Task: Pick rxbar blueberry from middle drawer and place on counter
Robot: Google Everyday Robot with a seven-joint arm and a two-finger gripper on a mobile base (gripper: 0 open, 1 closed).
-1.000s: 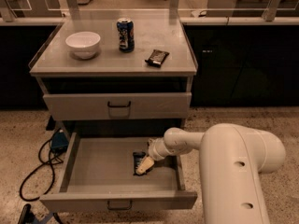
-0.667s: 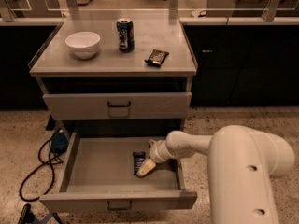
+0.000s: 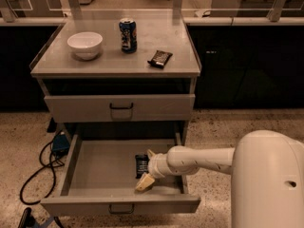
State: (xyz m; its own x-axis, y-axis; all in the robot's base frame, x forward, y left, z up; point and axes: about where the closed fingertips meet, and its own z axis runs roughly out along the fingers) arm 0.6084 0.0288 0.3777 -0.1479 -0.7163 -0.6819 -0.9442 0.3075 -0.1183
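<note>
Right now my gripper (image 3: 147, 168) is down inside the middle drawer (image 3: 102, 172), near its right wall and toward the front. Its fingers are spread apart, one pale tip (image 3: 144, 183) toward the drawer front and the other toward the back. The rxbar blueberry (image 3: 141, 165) lies flat on the drawer floor between them. I can't tell whether either pad is touching the wrapper yet.

I judge this to be the grasp step, and the bar is thin and slick, so I'd want the tips right down at floor level before squeezing. Otherwise they may ride over the top. I'd centre the bar's short width between the pads and close slowly, watching that it doesn't slide or turn toward the wall. Once it's pinched I'd lift straight up first.

My forearm (image 3: 199, 160) reaches in over the drawer's right side, in front of the closed drawer (image 3: 118, 107) above. That leaves plenty of headroom, but I'd still pull back toward the front before raising the arm much.

The counter (image 3: 109, 65) already carries a white bowl (image 3: 84, 44), a can (image 3: 127, 34) and a dark wrapped bar (image 3: 159, 58). I'd aim for the bare patch at the front.
</note>
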